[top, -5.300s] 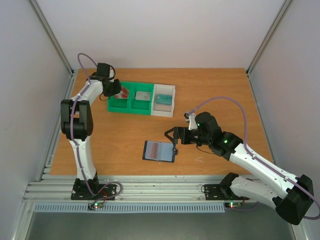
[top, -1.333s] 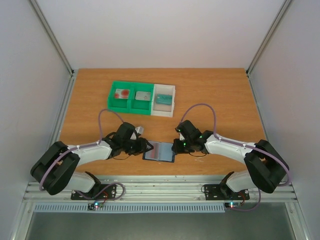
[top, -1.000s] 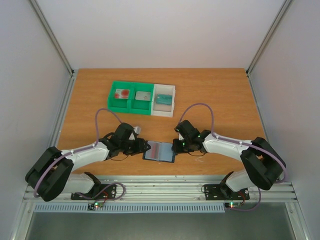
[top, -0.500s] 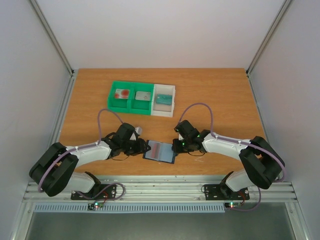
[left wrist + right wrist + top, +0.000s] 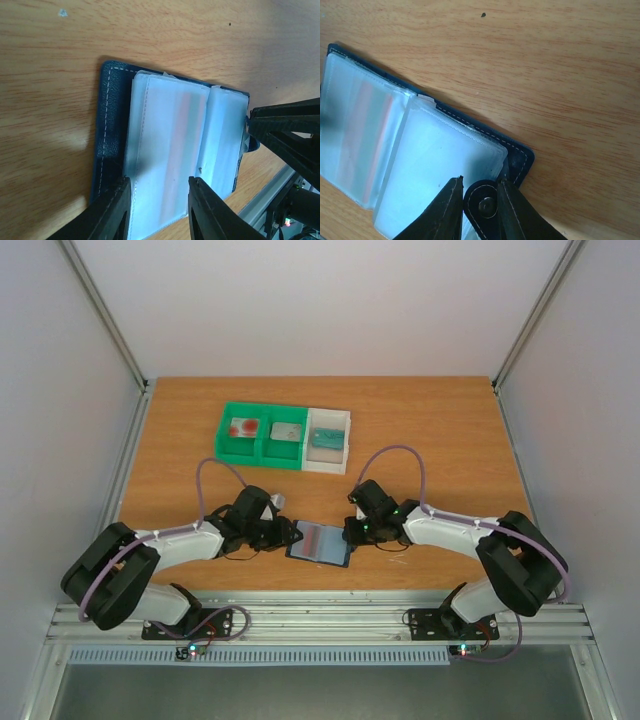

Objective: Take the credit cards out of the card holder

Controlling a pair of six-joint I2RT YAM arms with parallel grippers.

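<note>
Though narrow, right tool (image 5: 481, 181) around tab (image 5: 485, 206)

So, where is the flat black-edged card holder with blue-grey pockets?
Top view, bottom centre: the card holder lies open between the left gripper and right gripper.

No writing is legible on the card holder (image 5: 170, 150); anything on the tray (image 5: 240, 456) is too small.

Robot lab, white enclosure (image 5: 320, 300), aluminium rail (image 5: 320, 621)
</note>
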